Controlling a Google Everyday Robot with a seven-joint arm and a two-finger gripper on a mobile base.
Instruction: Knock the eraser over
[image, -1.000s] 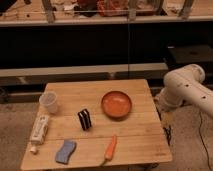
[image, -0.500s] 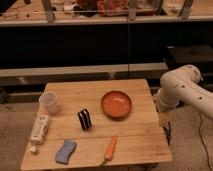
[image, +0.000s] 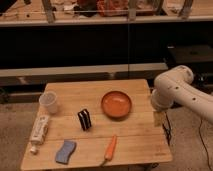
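Black eraser (image: 84, 120) stands untouched on the wooden surface (image: 135, 145); the arm (image: 175, 90) has edged left, its spread, empty tool (image: 159, 118) at the right edge, well apart.

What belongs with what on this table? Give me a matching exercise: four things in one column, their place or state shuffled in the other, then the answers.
Things
1. eraser
2. carrot
3. sponge
4. gripper

Places or states
A. at the edge of the table, on the side nearest the bowl, touching none of the other things
B. orange, lying flat near the front edge
C. black, standing upright mid-table
D. blue and wavy, lying flat near a front corner

Pairs: 1-C, 2-B, 3-D, 4-A
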